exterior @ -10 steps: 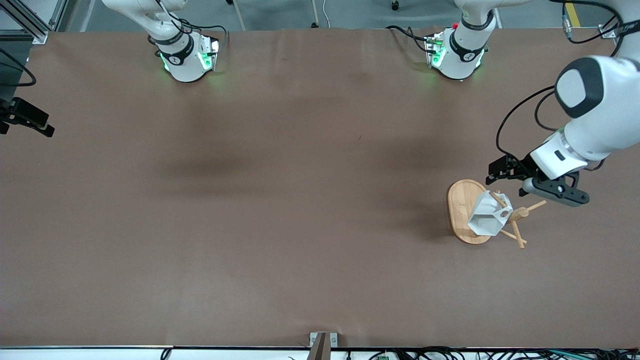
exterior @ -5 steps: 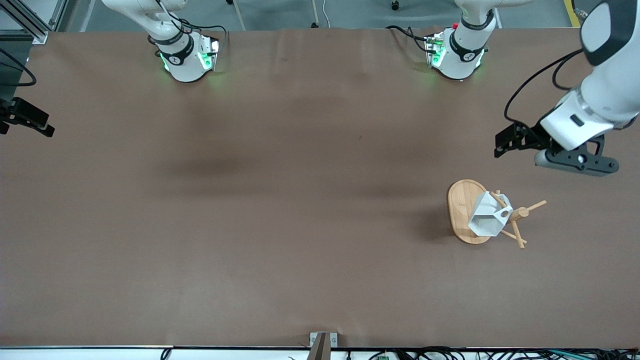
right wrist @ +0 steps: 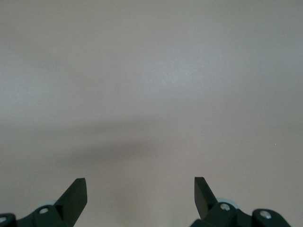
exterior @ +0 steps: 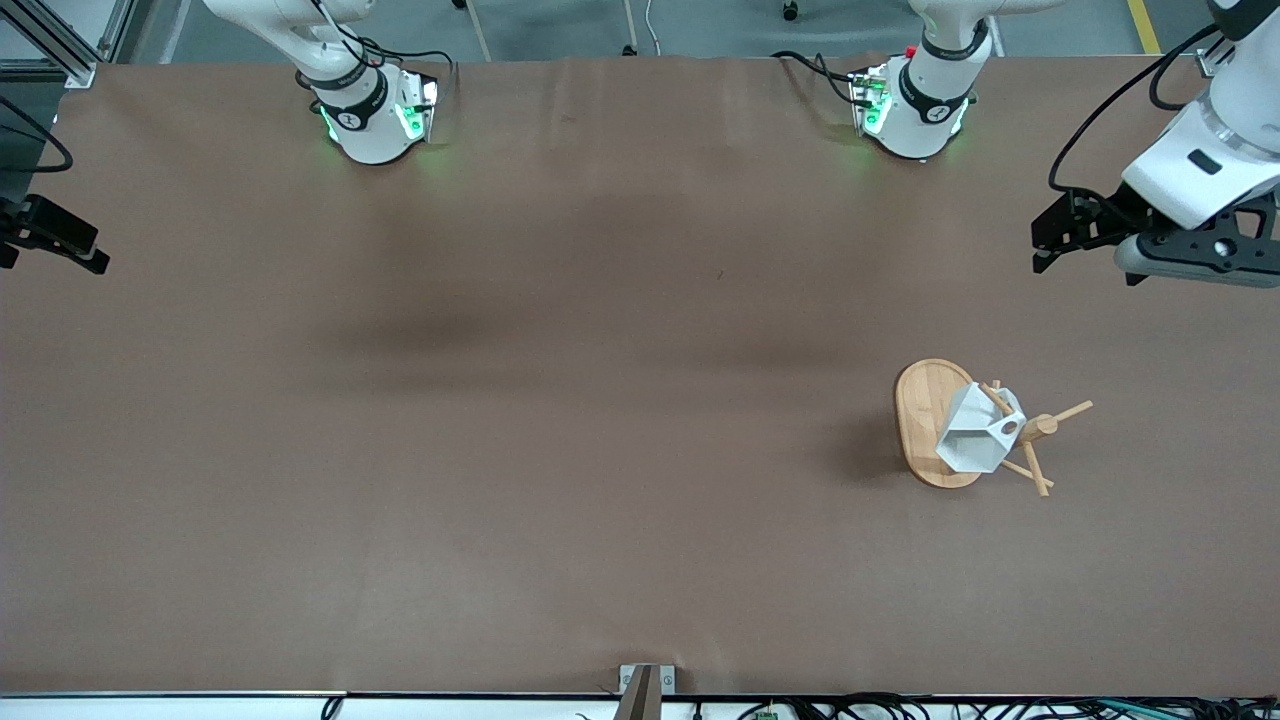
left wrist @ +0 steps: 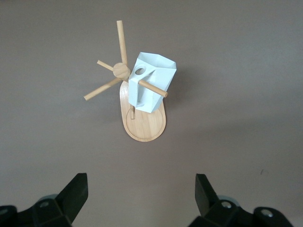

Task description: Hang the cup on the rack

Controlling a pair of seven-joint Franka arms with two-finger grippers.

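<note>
The white faceted cup [exterior: 972,441] hangs by its handle hole on a peg of the bamboo rack [exterior: 920,415], which stands toward the left arm's end of the table. In the left wrist view the cup [left wrist: 152,84] sits on a peg above the rack's oval base [left wrist: 145,126]. My left gripper [exterior: 1052,238] is open and empty, up in the air, apart from the rack; its fingers [left wrist: 77,191] frame bare table. My right gripper [right wrist: 140,189] is open and empty over bare table and is partly in the front view, at its left edge.
The brown table mat [exterior: 560,400] covers the whole table. The arm bases [exterior: 365,115] stand along the robots' edge. My black right gripper shows at the right arm's end. Cables run along the edge nearest the front camera.
My left gripper has drawn away from the rack, open and empty, toward the robots' side and the left arm's end. The cup stays hanging on the peg.
</note>
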